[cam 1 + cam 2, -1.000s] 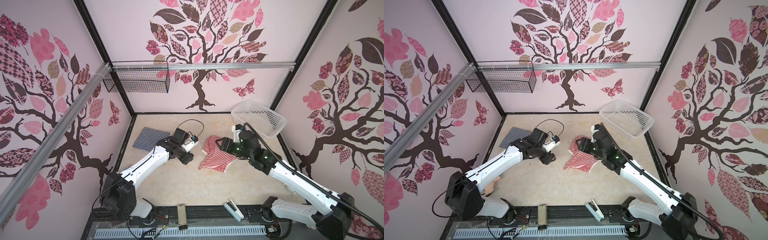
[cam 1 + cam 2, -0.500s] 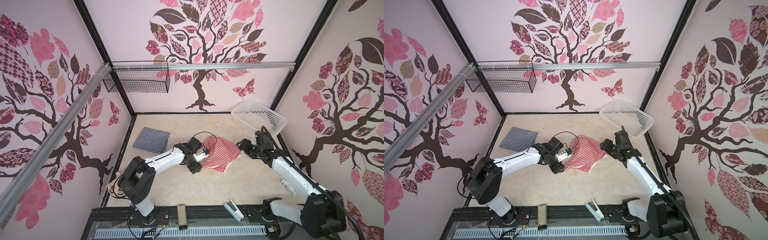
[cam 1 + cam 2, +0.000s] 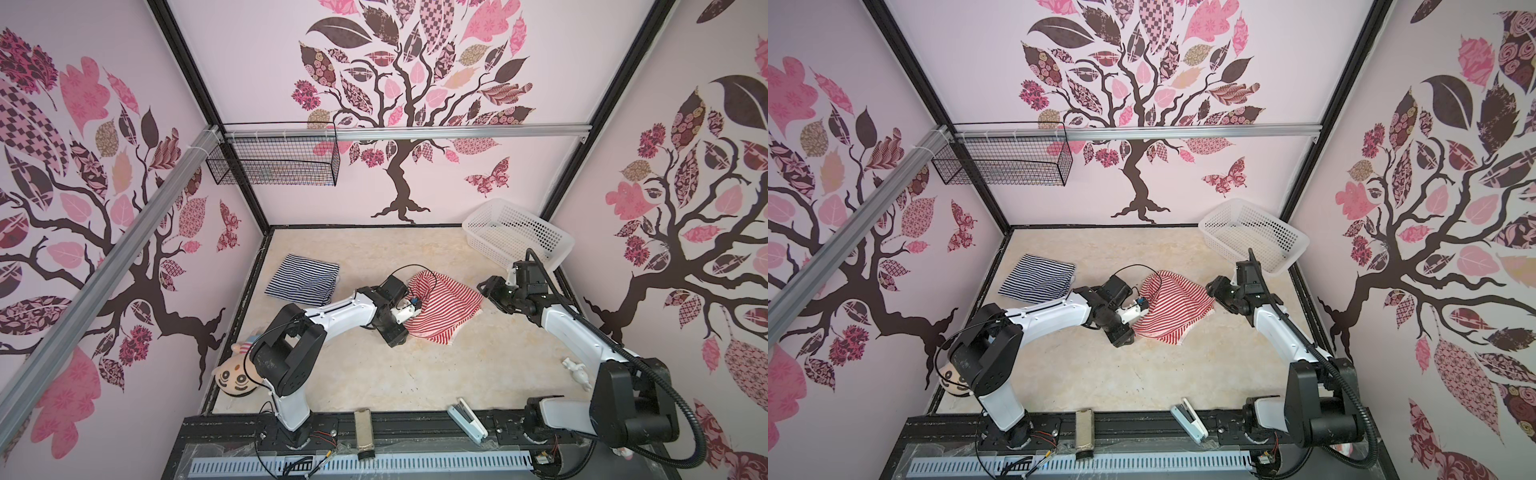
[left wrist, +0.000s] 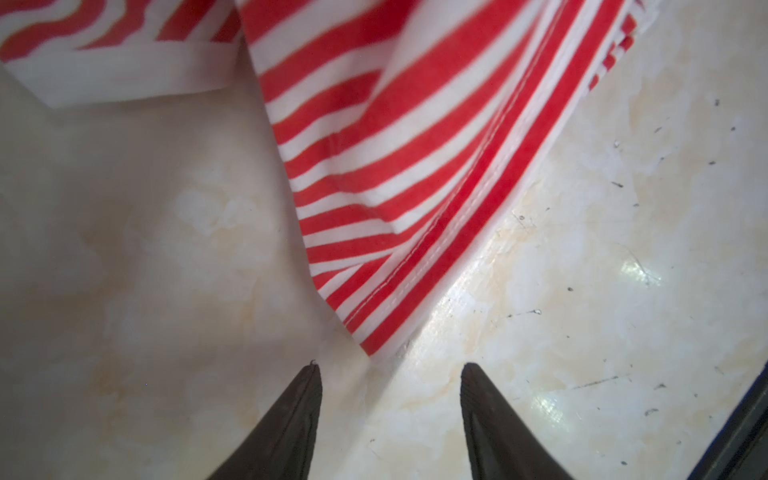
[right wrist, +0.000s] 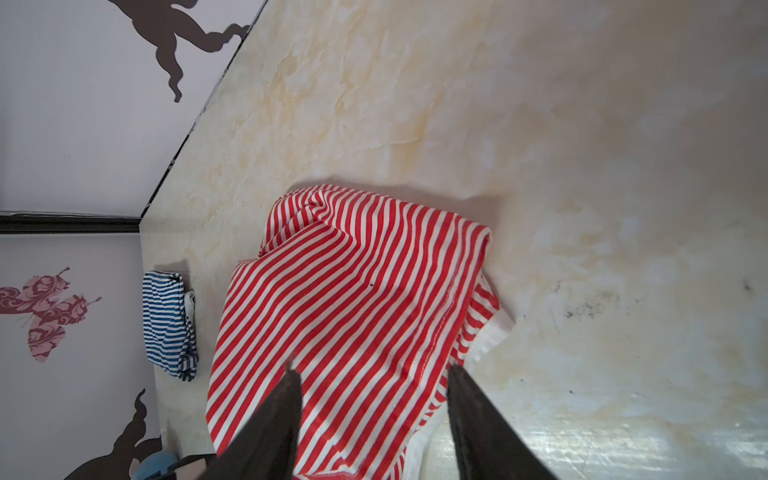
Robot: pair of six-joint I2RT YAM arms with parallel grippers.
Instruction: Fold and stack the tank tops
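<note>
Near the middle of the table [image 3: 415, 374] lies the red-and-white tank top [image 3: 446, 303], rumpled and loosely bunched. The left arm [image 3: 345, 309] reaches its left edge; its jaws stand parted and empty, a hem corner just off their tips. The right arm [image 3: 569, 328] sits at the cloth's right edge, jaws also parted above the stripes, gripping nothing that I can see. Far left, well apart, the navy-and-white tank top [image 3: 301, 279] lies folded flat.
</note>
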